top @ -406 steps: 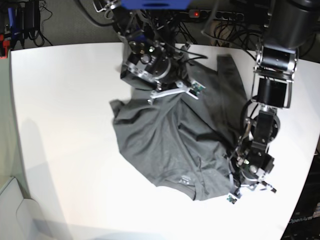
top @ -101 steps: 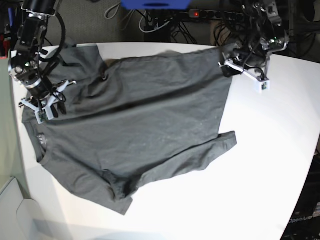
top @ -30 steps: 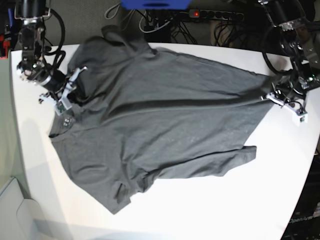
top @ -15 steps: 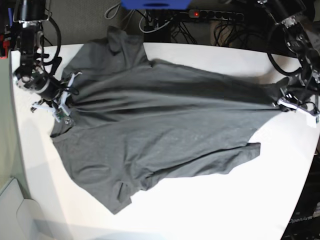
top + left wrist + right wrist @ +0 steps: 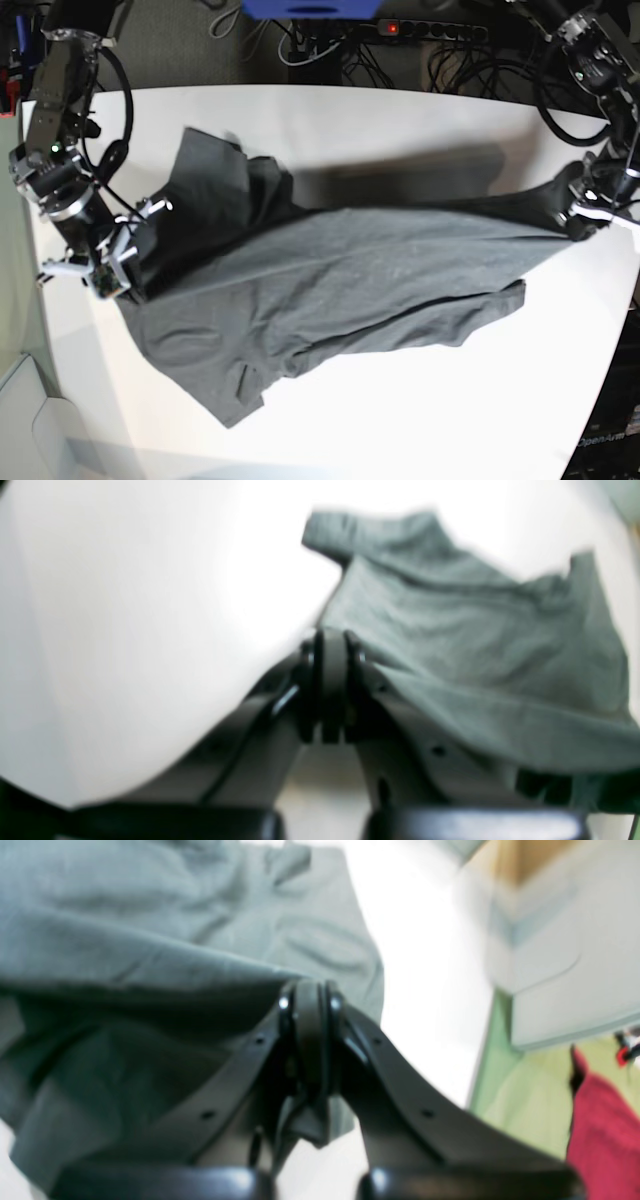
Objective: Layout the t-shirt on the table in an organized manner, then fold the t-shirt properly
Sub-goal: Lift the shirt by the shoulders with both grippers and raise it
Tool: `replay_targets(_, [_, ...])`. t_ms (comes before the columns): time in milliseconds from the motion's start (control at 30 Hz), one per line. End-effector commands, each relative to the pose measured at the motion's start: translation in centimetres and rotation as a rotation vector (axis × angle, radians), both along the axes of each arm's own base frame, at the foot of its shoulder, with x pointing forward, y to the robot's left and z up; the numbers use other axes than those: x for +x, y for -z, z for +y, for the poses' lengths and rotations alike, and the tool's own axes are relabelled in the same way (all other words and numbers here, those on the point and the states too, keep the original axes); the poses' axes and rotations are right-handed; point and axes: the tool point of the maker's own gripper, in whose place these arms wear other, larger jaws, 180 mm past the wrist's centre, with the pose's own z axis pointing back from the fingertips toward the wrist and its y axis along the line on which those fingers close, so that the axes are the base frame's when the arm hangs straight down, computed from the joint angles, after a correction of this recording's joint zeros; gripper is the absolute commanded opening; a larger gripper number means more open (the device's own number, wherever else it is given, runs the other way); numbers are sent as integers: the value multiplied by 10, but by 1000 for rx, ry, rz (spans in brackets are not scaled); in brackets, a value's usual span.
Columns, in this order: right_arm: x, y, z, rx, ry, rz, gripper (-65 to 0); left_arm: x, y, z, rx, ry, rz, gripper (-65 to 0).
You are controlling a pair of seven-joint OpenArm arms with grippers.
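Blur softens both wrist views, so seams and the collar of the t-shirt (image 5: 330, 290) cannot be made out there; in the base view the collar and label are hidden too, lost in the bunched cloth near the right gripper (image 5: 118, 268) at about 9 o'clock; the left gripper (image 5: 583, 213) sits at 3 o'clock, almost at the frame's edge, and its fingertips are too small to read from above; the left wrist view shows its jaws pressed together with the cloth's edge running into them, pinching the t-shirt (image 5: 465, 645); the right wrist view shows the other jaws likewise pressed together on a fold of the t-shirt (image 5: 165, 955), part of which hangs below the fingers; the garment is stretched between the two grippers across the middle of the table (image 5: 400, 420), its upper span pulled taut and casting a shadow on the white surface toward 12 o'clock, its lower part lying on the table toward 7 o'clock, where a sleeve or corner is folded over itself; one flap stands up at 10 o'clock; bare tabletop lies open at 12 o'clock and from 4 to 6 o'clock; the left gripper is near the table's rounded edge at 3 o'clock, the right gripper near the edge at 9 o'clock.
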Motion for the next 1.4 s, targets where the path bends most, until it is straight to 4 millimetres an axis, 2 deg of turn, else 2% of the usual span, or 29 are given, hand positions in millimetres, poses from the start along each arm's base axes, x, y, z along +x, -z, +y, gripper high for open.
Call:
replay_targets(0, [5, -28, -6, 15, 19, -94, -650, 6, -20, 2, 13, -3, -70, -646])
replay_targets(133, [11, -53, -27, 55, 111, -177, -650, 2, -38, 10, -34, -25, -146, -646])
replay_targets(233, [11, -61, -42, 55, 153, -203, -650, -3, -51, 20, -79, -48, -207, -646])
replay_targets(367, [7, -73, -51, 114, 168, -245, -650, -3, -70, 30, -66, -42, -256, -646])
replay_targets(500, [0, -86, -59, 133, 184, -286, -650, -2, -77, 30, -69, -19, -276, -646])
replay_targets(633, [-7, -81, -66, 141, 209, -277, -650, -2, -83, 25, -100, 4, -305, -646])
replay_targets(767, [-27, -89, -70, 289, 194, -343, -650, -10, -84, 17, -80, 23, -294, -646])
replay_targets(867, [-37, -94, -68, 357, 166, -385, -650, -12, -86, 12, -109, 45, -306, -646])
replay_targets(967, [-38, -99, -64, 382, 148, -407, -650, -9, -88, 10, -111, 52, -315, -646])
replay_targets(1133, [-14, -117, -36, 392, 58, -449, -650, 8, -106, 8, -119, 64, -385, -646])
replay_targets(1267, [9, -133, -6, 370, -29, -473, -650, 30, -113, -3, -80, 92, -391, -646])
replay_targets(1367, [31, -137, 9, 340, -60, -441, -650, 51, -117, -14, -50, 124, -390, -646])
